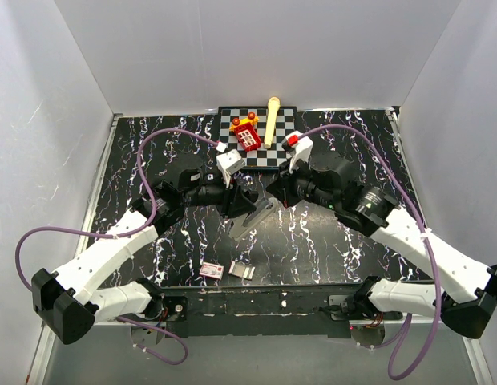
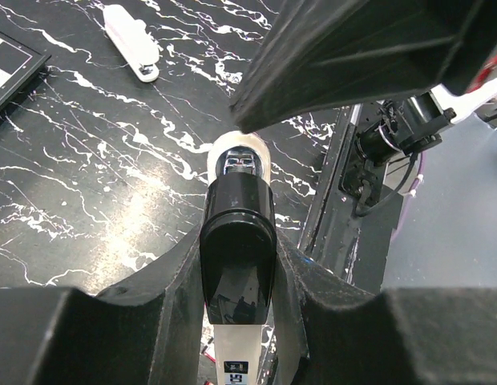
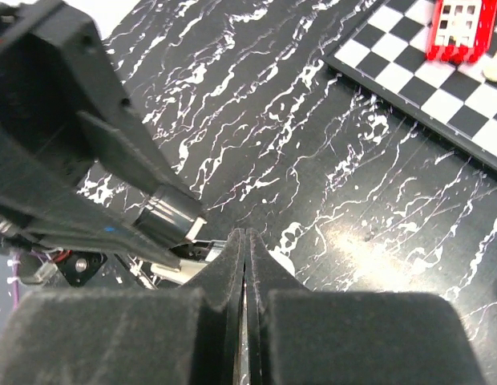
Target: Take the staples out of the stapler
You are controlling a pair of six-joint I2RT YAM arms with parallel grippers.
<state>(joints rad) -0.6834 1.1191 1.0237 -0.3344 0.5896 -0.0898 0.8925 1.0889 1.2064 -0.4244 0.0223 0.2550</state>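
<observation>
In the top view, my left gripper is clamped on the stapler at the middle of the frame. Its long axis slants from upper right down to lower left. My right gripper sits just up and right of the free end, so it is the nearer one to work that end. A pale strip, probably the staples, lies on the table toward the bottom of the frame, well apart from both grippers.

In the left wrist view, my fingers squeeze the black body from both sides and the silvery nose points up the frame, toward the dark bulk of my right gripper. I cannot tell whether they touch.

In the right wrist view, my fingers are pressed together with nothing visible between them. The stapler lies just left of their tips, mostly hidden by my left gripper, and its magazine is not visible.
</observation>
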